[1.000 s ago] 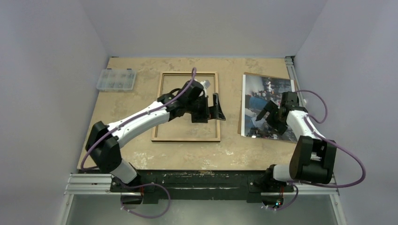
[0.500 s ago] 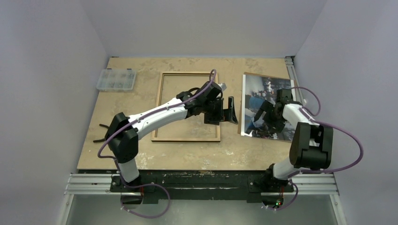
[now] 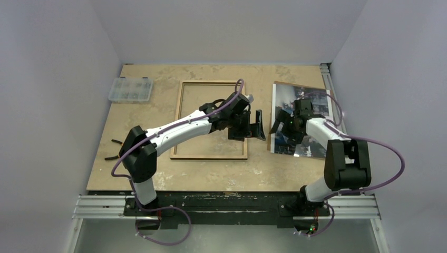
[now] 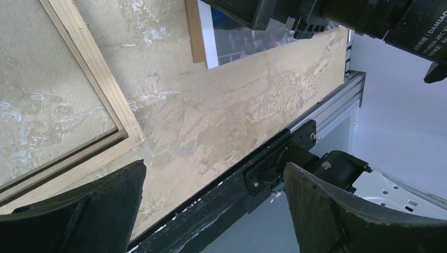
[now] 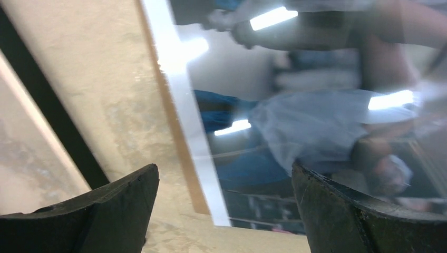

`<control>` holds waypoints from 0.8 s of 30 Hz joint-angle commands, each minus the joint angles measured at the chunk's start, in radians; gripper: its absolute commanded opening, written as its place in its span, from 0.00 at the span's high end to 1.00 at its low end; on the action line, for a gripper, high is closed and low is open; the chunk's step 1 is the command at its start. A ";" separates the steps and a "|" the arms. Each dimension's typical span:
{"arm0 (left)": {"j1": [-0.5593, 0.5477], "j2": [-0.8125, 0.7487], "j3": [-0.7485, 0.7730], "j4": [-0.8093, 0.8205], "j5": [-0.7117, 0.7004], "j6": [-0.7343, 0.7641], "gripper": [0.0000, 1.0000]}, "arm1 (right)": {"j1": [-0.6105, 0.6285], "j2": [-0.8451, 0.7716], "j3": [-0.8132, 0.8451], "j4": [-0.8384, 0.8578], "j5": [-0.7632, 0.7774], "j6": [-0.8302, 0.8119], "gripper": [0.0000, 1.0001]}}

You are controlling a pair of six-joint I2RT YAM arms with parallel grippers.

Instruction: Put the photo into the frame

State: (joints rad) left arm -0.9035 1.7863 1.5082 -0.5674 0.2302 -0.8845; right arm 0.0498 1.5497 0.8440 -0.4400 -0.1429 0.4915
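1. L end effector [image 3: 261, 125]: fingers spread wide, empty, over bare counter [image 3: 253, 171] betw. the frame & the photo, just past the frame's right rail.
2. Frame [image 3: 182, 118]: lies flat, tan wood side up, mid-counter, closer to the far edge; counter shows thru the opening.
3. R end effector [image 3: 281, 124]: fingers spread wide, gripping nothing, low over the photo's left edge; contact w/ print, can't tell.
4. Photo [image 3: 312, 100]: face up, slightly skewed, toward far right corner, on a brown board [image 4: 194, 31] whose edge peeks out at left.
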 commanded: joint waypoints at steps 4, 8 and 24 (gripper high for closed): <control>0.004 -0.004 0.036 -0.001 -0.021 0.027 0.00 | 0.097 0.153 -0.137 0.050 -0.193 0.096 0.04; 0.005 -0.011 0.031 -0.006 -0.029 0.031 0.00 | 0.126 0.181 -0.131 0.068 -0.225 0.116 0.05; 0.006 -0.004 0.015 0.017 -0.013 0.036 0.00 | 0.121 -0.154 0.089 -0.195 0.073 0.094 0.02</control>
State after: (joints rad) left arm -0.9035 1.7863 1.5082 -0.5705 0.2089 -0.8711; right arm 0.1780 1.4818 0.8371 -0.4530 -0.2691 0.6025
